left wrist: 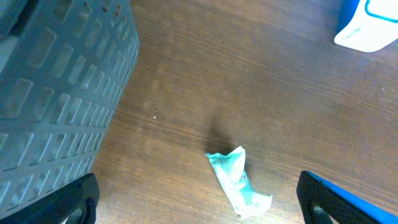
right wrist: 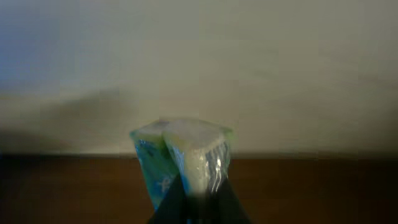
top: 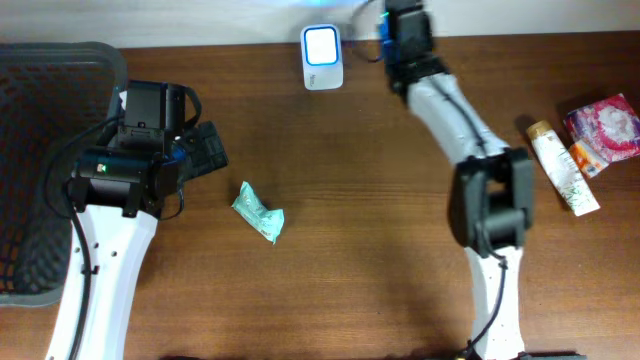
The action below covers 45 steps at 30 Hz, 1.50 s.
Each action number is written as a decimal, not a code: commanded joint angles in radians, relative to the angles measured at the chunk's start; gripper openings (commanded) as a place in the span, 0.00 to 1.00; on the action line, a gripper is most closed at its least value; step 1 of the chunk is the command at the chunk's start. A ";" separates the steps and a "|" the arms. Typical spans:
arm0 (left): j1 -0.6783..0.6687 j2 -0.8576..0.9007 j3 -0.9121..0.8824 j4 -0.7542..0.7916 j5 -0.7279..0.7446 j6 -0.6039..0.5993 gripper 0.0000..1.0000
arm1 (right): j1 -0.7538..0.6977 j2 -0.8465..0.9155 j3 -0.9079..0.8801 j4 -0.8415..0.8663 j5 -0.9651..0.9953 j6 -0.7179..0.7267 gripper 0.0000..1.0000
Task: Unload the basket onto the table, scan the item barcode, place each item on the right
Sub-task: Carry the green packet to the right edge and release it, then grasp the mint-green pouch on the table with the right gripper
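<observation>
Now the right jaws pinch the wrapped packet (right wrist: 186,155) at its lower end.

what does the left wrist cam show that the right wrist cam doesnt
Only the left wrist view: the gray basket, a crumpled green packet lying on the table, a corner of the white scanner, and the left gripper wide open. Only the right wrist view: a blue-green wrapped pack pinched in the shut right gripper, with a pale wall behind. Both: the brown table.
</observation>
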 commanded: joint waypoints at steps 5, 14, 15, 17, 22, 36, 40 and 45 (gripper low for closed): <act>0.002 -0.004 0.004 -0.002 -0.007 0.016 0.99 | -0.461 -0.154 0.025 -0.713 0.174 0.370 0.04; 0.002 -0.004 0.004 -0.002 -0.007 0.016 0.99 | -0.913 -0.138 0.006 -0.939 -0.428 0.448 0.04; 0.002 -0.004 0.004 -0.002 -0.007 0.016 0.99 | -0.943 -0.128 0.006 -0.939 -0.497 0.449 0.04; 0.002 -0.004 0.004 -0.002 -0.007 0.016 0.99 | -0.958 -0.103 0.000 -0.934 -0.518 0.449 0.05; 0.002 -0.004 0.004 -0.002 -0.007 0.016 0.99 | -0.956 -0.034 -0.002 -0.931 -0.510 0.448 0.11; 0.002 -0.004 0.004 -0.002 -0.007 0.016 0.99 | -0.444 -0.358 0.006 -1.216 -1.358 -0.089 0.95; 0.002 -0.004 0.004 -0.002 -0.007 0.016 0.99 | -0.030 -0.262 0.003 -1.165 -1.296 -0.107 0.99; 0.002 -0.004 0.004 -0.002 -0.007 0.016 0.99 | 0.278 -0.063 0.003 -1.028 -1.334 -0.106 0.99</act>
